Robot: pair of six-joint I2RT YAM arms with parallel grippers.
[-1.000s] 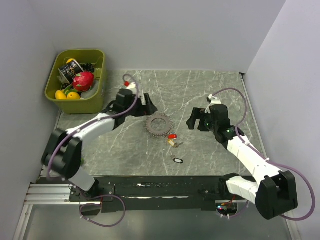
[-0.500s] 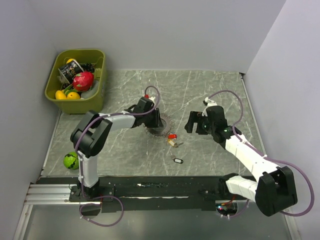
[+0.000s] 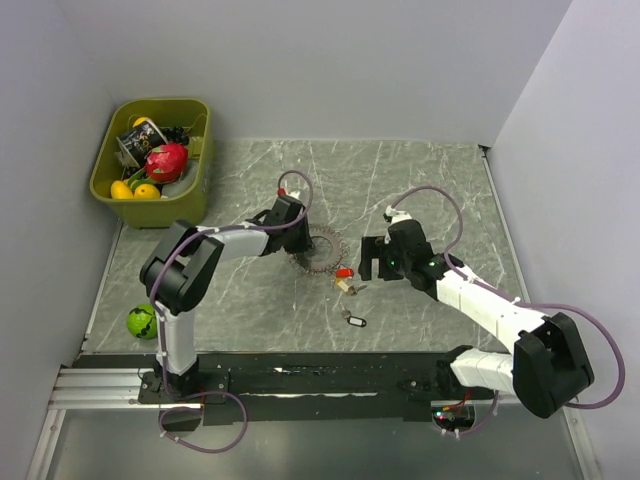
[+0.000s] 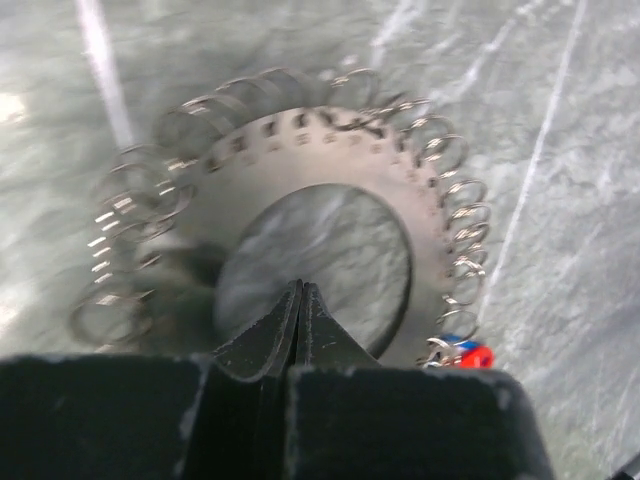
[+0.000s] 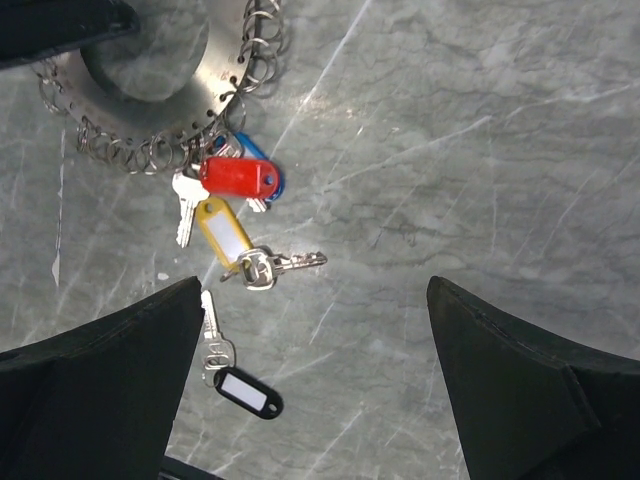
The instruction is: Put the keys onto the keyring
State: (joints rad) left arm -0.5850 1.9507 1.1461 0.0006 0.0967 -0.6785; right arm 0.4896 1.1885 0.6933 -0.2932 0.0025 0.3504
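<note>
While my left gripper (image 4: pixel 300 291), fingers pressed together, points into the keyring (image 4: pixel 300 170) mid-table, the right gripper (image 5: pixel 315 290) hangs spread wide over the keys (image 5: pixel 238 200) at its rim. They look light, thin and skittery; I'd pinch a plastic tag.

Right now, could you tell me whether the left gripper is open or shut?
Shut: in the left wrist view, the tips of the left gripper meet with no gap, above the centre hole of the keyring.
</note>
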